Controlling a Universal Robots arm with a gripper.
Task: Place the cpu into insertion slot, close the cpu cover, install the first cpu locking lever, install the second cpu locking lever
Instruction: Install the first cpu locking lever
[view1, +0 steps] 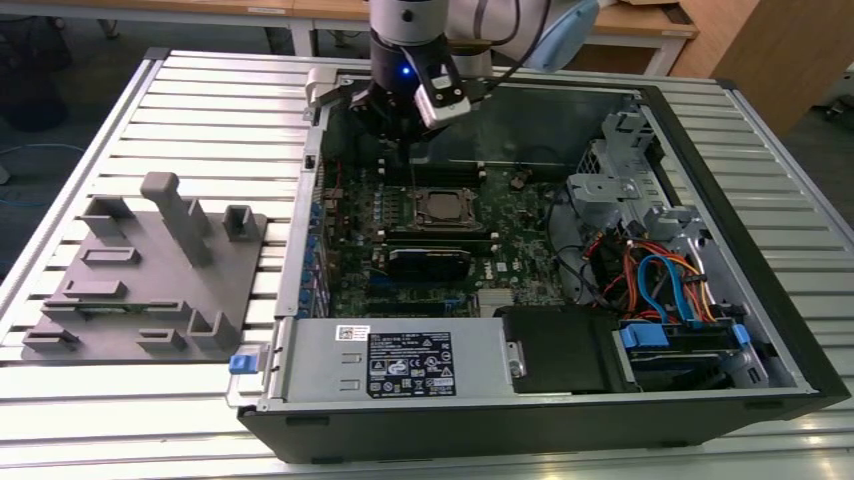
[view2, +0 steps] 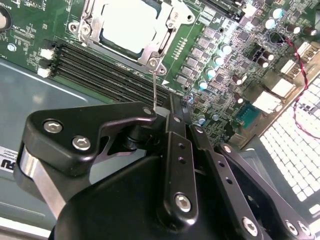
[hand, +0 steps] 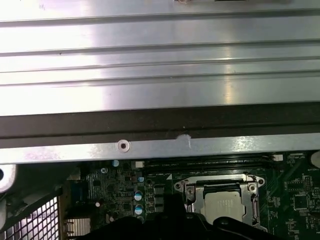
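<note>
Black claw (view2: 162, 113) pinched shut on thin wire lever (view2: 154, 87), raised from socket (view2: 85, 29) corner just beyond the fingertips. Silver-grey chip (view2: 127, 27) seated in socket ahead of claw, metal cover frame (view2: 167, 32) lowered flat around it. Green board (view2: 30, 25) beneath claw, long black slots (view2: 100, 70) between claw and socket

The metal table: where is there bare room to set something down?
Bare ribbed table surrounds the grey fixture block at the exterior view's left, and flanks the computer case at that view's right. Inside the case is crowded: board, cables, the hand near the insertion slot.
</note>
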